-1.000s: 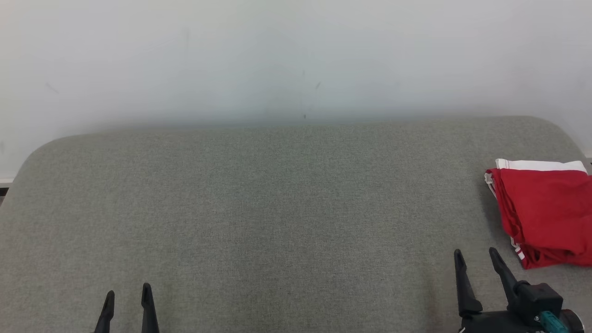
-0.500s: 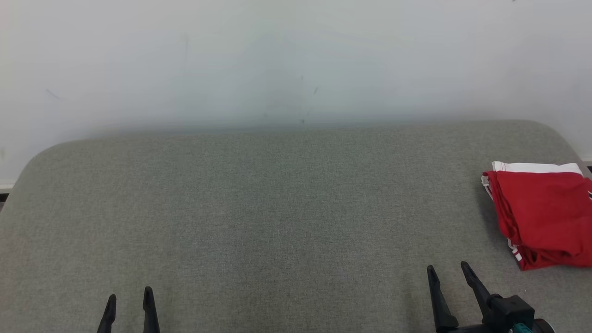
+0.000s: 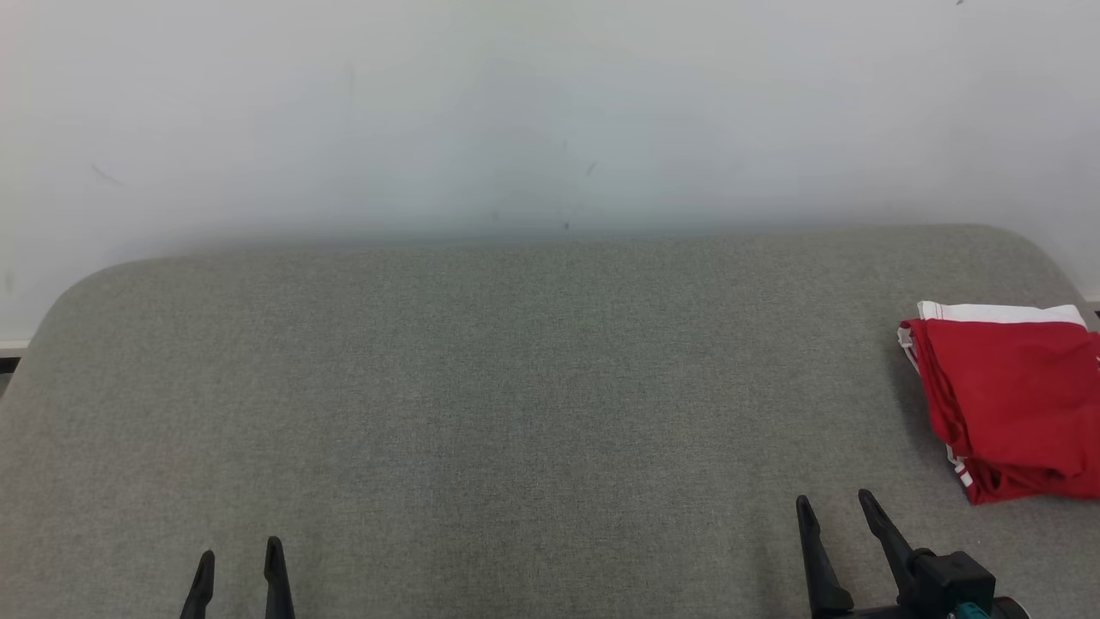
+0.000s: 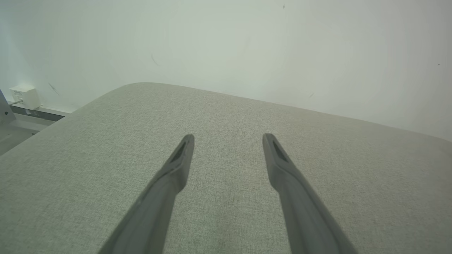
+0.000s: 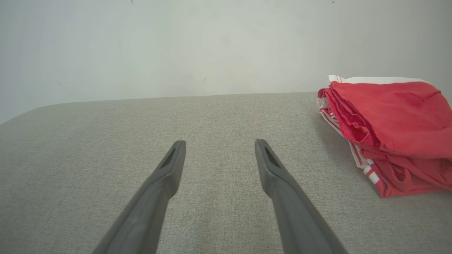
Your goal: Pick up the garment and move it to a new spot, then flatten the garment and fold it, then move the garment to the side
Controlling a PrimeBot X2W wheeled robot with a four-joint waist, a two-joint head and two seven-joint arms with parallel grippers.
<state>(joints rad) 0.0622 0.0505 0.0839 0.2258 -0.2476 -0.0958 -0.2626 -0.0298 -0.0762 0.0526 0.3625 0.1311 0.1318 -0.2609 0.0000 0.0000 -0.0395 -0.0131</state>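
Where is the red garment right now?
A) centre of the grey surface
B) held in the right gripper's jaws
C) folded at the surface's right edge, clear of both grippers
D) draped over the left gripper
C: the red garment lies folded at the right edge of the grey surface. It is apart from the right gripper and far from the left gripper, and both have open, empty jaws.

Setting: most likely a bare indoor lab or test room. Evidence: a grey fabric-covered work surface (image 3: 516, 387) with rounded corners stands against a plain, scuffed white wall (image 3: 550, 103). A small white wall box (image 4: 24, 96) sits low on it.
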